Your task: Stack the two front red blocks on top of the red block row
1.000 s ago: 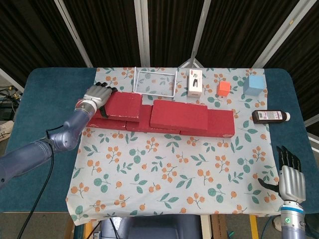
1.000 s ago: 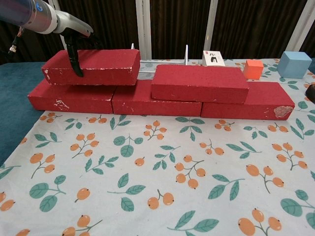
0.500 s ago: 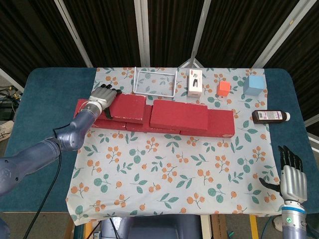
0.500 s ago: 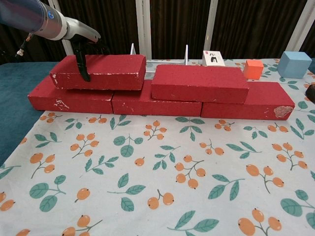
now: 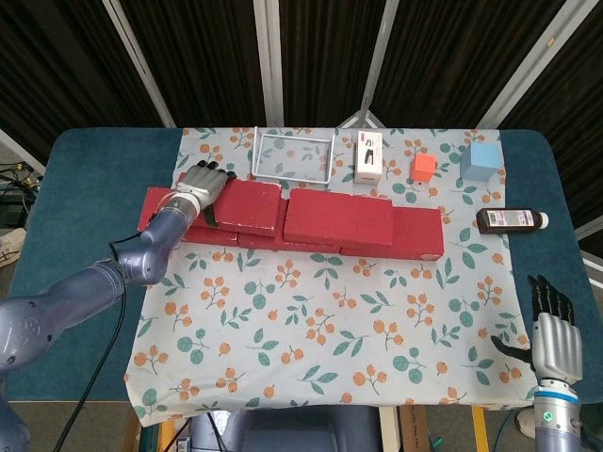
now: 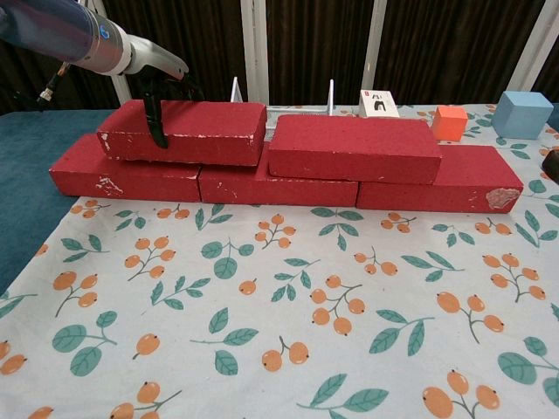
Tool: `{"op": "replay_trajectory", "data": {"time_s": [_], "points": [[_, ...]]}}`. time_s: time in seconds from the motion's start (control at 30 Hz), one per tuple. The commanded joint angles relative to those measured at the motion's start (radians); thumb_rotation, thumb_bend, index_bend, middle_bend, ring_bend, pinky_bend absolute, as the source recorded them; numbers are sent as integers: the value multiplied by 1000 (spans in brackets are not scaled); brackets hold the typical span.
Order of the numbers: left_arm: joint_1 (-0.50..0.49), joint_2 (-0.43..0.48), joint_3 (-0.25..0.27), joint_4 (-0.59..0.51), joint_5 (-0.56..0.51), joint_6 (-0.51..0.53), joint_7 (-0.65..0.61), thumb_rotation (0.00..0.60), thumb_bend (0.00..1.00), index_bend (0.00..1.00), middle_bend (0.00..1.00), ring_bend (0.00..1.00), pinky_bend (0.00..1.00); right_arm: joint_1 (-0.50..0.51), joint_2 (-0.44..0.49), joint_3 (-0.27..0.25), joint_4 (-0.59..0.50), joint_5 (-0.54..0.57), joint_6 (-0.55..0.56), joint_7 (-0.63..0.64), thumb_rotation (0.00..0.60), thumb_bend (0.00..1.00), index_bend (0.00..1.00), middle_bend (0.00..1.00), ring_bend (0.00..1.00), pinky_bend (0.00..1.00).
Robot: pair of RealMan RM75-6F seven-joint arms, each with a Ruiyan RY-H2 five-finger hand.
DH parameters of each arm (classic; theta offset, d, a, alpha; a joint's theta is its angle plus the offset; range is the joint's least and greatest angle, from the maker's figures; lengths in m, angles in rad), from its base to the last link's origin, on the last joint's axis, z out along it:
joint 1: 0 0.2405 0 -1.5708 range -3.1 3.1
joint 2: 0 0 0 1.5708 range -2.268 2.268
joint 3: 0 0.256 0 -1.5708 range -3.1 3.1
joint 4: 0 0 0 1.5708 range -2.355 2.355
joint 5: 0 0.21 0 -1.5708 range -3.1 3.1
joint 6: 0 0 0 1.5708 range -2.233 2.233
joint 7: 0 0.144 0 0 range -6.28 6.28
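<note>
On the bench (image 5: 85, 179), over a floral cloth (image 5: 320, 311), I logged a red block row (image 6: 262, 185) of three blocks end to end. Two more red blocks lay on top of it: the left upper block (image 6: 205, 131), with my left hand (image 5: 200, 184) gripping its left end, and the right upper block (image 6: 354, 147), free of any hand, close beside the first.

My chest view showed a dark finger hooked down the gripped block's front face, and the two tiers in profile; the head view gave only the flattened tops.

Only the head view held my right hand (image 5: 551, 334), low at the bench's near right edge, fingers apart, holding nothing.

Behind the row I noted a wire rack (image 5: 292, 155), small white box (image 5: 368, 157), orange cube (image 5: 424, 168), blue cube (image 5: 481, 161) and dark bottle (image 5: 512, 220) lying on its side.
</note>
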Motion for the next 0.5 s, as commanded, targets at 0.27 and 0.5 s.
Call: {"op": "replay_trajectory", "data": {"time_s": [0.27, 0.5], "points": [[-36, -14, 29, -2, -29, 7, -13, 600, 9, 360, 306, 0, 1, -1, 3, 2, 0, 2, 0, 9, 600, 47, 0, 5, 0, 0], [-61, -27, 67, 0, -58, 18, -3, 600, 9, 359, 306, 0, 1, -3, 8, 4, 0, 1, 0, 21, 600, 47, 0, 5, 0, 0]]}}
